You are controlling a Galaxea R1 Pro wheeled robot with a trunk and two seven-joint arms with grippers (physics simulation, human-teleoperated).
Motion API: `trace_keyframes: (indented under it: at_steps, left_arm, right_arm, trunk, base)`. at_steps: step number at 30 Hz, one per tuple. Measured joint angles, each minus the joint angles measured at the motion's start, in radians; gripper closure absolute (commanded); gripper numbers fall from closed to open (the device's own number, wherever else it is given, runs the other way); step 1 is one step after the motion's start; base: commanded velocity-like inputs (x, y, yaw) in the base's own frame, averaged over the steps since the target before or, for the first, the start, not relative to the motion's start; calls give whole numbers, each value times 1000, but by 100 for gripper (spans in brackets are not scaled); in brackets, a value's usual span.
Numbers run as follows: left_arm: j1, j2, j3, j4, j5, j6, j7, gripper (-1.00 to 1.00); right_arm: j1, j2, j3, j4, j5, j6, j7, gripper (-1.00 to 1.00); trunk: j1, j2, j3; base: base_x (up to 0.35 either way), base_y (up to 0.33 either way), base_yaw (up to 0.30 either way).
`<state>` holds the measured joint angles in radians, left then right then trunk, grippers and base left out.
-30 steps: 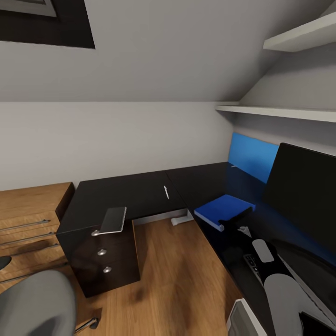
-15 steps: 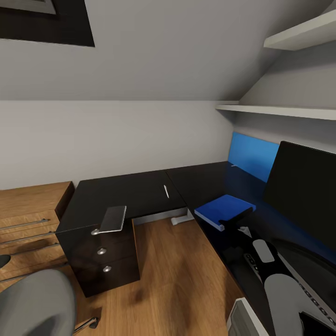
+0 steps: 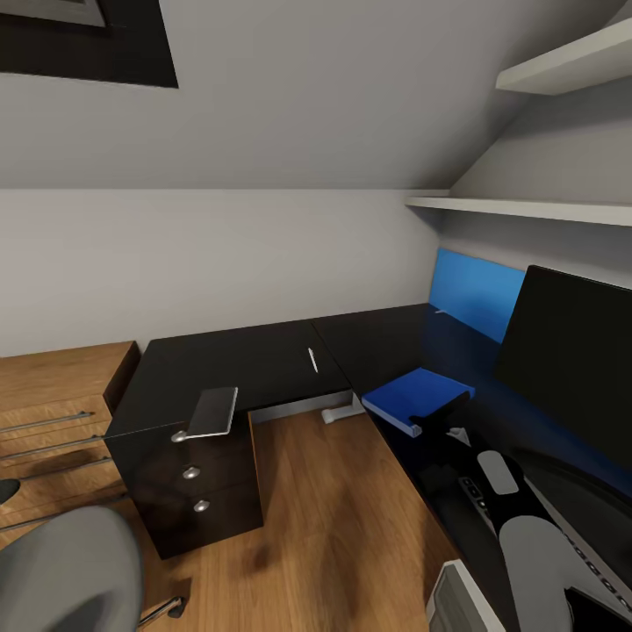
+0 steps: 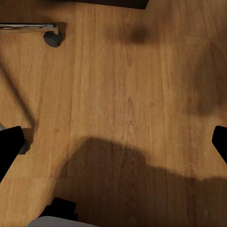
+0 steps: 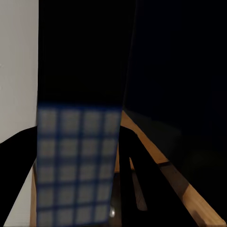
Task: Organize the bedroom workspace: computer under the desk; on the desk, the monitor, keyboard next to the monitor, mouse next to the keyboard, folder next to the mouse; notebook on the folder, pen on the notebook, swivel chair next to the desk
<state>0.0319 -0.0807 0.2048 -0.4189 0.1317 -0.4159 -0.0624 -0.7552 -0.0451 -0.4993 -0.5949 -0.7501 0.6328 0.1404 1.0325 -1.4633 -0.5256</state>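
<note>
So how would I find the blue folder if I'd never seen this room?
Start at the big L-shaped black desk and follow its right-hand arm toward the wide black monitor. Just before the monitor, near the desk's inner edge, sits the folder, held in the right gripper. It is the one flat, bright blue thing with white page edges on the dark desktop.

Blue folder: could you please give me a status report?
Right gripper shut on thick bright blue folder at glossy black desk's edge. Left gripper open over wood floor.
</note>
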Motion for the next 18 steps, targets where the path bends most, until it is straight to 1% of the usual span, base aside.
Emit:
trace_keyframes:
  at_steps: [7, 13, 18]
  left_arm:
    - [0, 0, 0, 0, 0, 0, 0, -100]
    - [0, 0, 0, 0, 0, 0, 0, -100]
    - [0, 0, 0, 0, 0, 0, 0, -100]
  right_arm:
    - [1, -6, 0, 0, 0, 9, 0, 100]
    - [1, -6, 0, 0, 0, 10, 0, 100]
    - [1, -6, 0, 0, 0, 9, 0, 100]
  trunk:
    - [0, 0, 0]
    - [0, 0, 0]
    - [0, 0, -3]
  base:
    - [0, 0, 0]
    - [0, 0, -1]
    - [0, 0, -67]
